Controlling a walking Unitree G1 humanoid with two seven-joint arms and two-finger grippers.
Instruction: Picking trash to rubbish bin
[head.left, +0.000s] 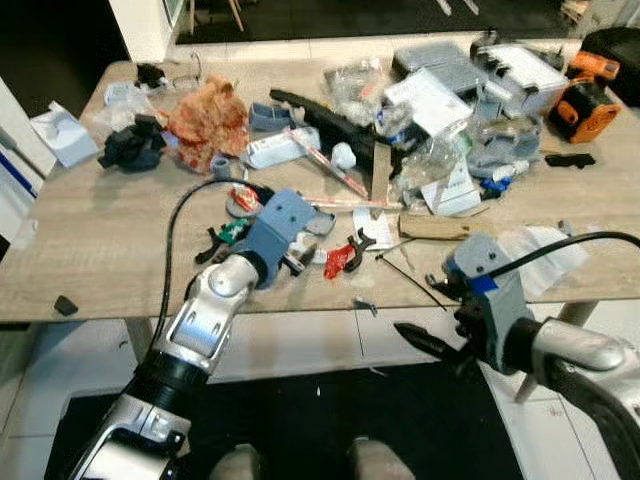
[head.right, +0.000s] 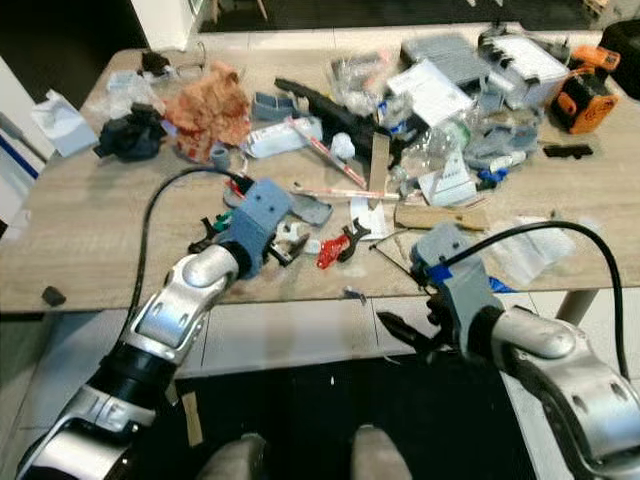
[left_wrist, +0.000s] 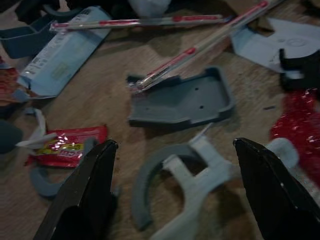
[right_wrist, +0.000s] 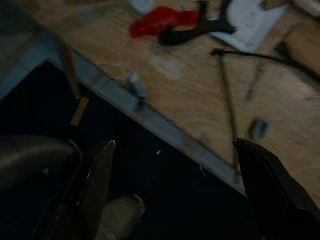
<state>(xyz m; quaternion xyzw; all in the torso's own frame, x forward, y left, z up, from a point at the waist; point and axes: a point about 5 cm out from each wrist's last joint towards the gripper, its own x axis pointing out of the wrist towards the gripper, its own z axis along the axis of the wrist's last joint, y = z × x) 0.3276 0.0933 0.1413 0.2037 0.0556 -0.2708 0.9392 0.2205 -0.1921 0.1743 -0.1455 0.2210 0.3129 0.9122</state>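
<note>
1. Nearest the head camera are the robot's own two feet (head.left: 300, 462) on the dark floor mat, with both silver arms reaching out over them toward the worktop (head.left: 90, 250).
2. Left pincer (left_wrist: 175, 180) is out over the near middle of the worktop, fingers spread wide and holding nothing. My guess is it's lining up on the pale grey clip-shaped plastic piece (left_wrist: 185, 175) lying right between its fingers.
3. Right pincer (right_wrist: 170, 185) hangs off the front edge, over the floor rather than the worktop, fingers also apart and empty. Looks like it's moving low so it stays out of the left arm's way.
4. Trash is basically everywhere: a red wrapper (head.left: 338, 261) beside a black clamp (head.left: 358, 243), an orange crumpled rag (head.left: 208, 118), clear plastic bags (head.left: 430, 155), and a dark cloth lump (head.left: 132, 146) farther left. I can't spot a rubbish bin anywhere, so the drop-off is a walk or a turn away, I'd say.
5. Left wrist view gives the close detail the head views miss: a flat grey tray-like lid (left_wrist: 182, 100), a red-striped straw wrapper (left_wrist: 195, 57) resting across it, and a small red snack packet (left_wrist: 70, 145).
6. Head views give the overall layout, including the orange power tool (head.left: 588, 95) at the far right corner, which is probably not trash.
</note>
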